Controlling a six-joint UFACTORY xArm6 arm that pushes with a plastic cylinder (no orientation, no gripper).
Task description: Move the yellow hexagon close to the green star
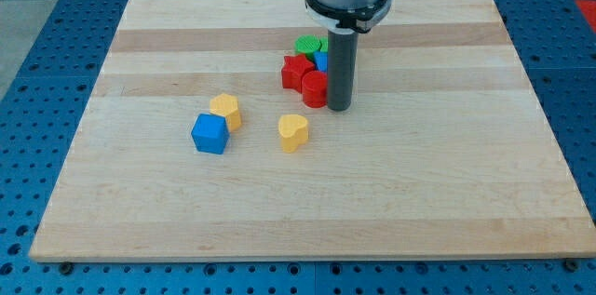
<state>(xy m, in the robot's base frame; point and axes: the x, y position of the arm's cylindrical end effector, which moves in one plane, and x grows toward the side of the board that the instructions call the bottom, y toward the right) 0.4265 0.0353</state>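
The tool, a plain dark rod with nothing on it to open or close, was set with my tip (338,108) on the counter (438,183), touching a red block (315,89) in a cluster with a red star (295,71), a blue block (321,59) and the green star (306,46). The yellow hexagon (225,109) was seen well to the view's left of the tip, touching a blue cube (209,134). A yellow heart (293,132) was found between them, nearer the view's bottom.

Smooth pale wooden board (419,193), matt
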